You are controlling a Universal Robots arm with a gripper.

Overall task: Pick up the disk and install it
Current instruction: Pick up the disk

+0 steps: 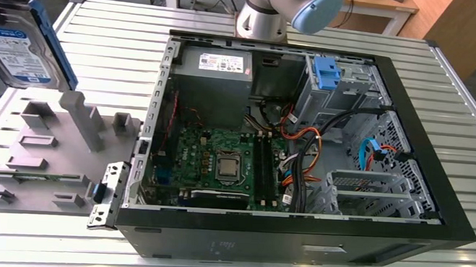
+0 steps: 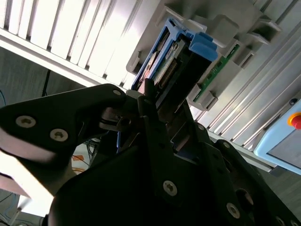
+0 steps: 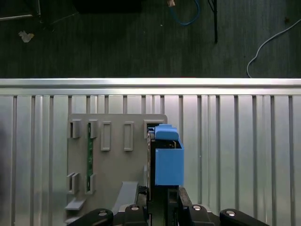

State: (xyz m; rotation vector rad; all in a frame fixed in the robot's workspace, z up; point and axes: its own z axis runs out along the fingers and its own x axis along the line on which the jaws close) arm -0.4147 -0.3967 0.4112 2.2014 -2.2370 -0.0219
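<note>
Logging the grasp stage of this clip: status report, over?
Gripper shut on disk. Disk on edge above holder, outside case. Cables run past the case's bays.

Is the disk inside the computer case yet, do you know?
Out: the disk stands on edge by the grey fixture, at the exterior view's left of the case.
</note>
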